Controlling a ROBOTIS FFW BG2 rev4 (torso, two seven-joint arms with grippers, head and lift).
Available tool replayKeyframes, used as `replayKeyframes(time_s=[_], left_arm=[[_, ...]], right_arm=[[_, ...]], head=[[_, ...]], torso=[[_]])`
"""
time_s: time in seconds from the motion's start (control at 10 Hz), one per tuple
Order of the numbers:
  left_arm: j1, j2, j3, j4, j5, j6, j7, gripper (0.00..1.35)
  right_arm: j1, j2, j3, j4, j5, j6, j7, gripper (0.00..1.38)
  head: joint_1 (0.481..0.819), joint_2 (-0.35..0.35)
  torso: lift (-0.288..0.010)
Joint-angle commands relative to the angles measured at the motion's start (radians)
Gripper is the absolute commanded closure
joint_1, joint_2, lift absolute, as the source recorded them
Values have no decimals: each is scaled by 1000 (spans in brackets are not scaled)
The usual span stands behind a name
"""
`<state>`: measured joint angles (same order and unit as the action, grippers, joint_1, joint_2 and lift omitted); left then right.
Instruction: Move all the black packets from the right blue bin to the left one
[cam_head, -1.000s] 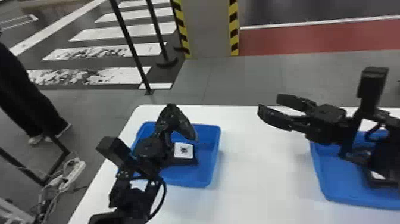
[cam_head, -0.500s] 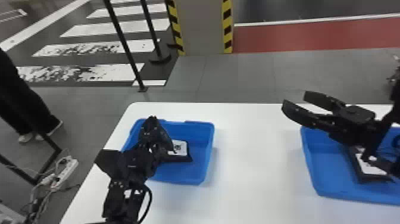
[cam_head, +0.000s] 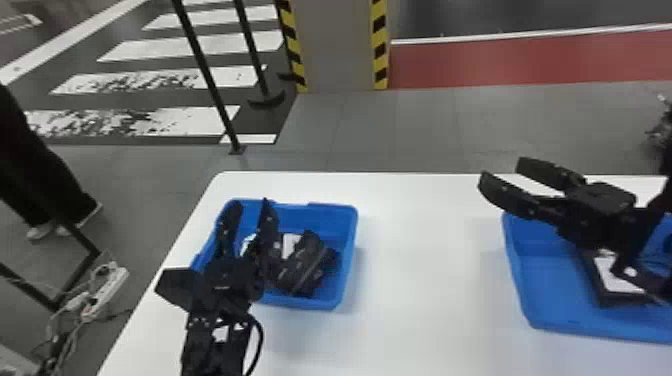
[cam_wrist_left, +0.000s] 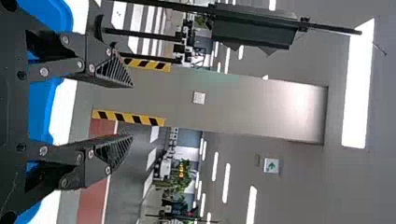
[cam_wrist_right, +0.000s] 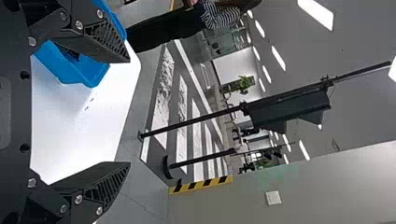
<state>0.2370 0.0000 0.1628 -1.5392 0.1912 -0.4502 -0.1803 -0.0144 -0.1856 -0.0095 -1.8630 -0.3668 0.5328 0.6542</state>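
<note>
- Black packets (cam_head: 305, 270) lie bunched in the left bin (cam_head: 351, 245), at five o'clock from the tips of the left gripper (cam_head: 248, 206), whose empty fingers spread toward twelve, likely allowing a clear drop.
- Another black packet (cam_head: 612, 284) sits partly hidden in the right bin (cam_head: 545, 300), between four and five o'clock from the right gripper (cam_head: 503, 171), its bare fingers wide toward ten, apparently awaiting a downward turn to grasp.

The left blue bin (cam_head: 348, 240) and right blue bin (cam_head: 540, 285) look like smooth, slightly shiny plastic. The white counter (cam_head: 415, 260) is smooth too. The left tool (cam_head: 250, 204) and right tool (cam_head: 501, 168) are dull black, with shiny metal screws (cam_wrist_left: 44, 72). The white floor stripes (cam_head: 172, 120) look rough and patchy.
</note>
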Motion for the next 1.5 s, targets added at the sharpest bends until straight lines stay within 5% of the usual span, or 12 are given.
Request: replayKeyframes(time_s=[0.0,0.1,0.7,1.4], left_arm=[[-4,-3,-59,2,70,-6,-5,206],[-6,-3,-68,2,79,-11,-27,248],[-11,-3,-85,-1,132,-58,-74,249],[-9,-3,-78,-1,117,-63,-85,249]], right_arm=[[49,0,-30,-40,-1,-3,-31,262],[88,0,-50,-53,-26,-3,-61,262],[157,-2,-198,-65,166,73,-185,262],[164,-15,-207,50,180,172,-263,260]], head=[[695,211],[695,186],[695,26],[695,-45]], torso=[[-110],[-110],[-110],[-110]])
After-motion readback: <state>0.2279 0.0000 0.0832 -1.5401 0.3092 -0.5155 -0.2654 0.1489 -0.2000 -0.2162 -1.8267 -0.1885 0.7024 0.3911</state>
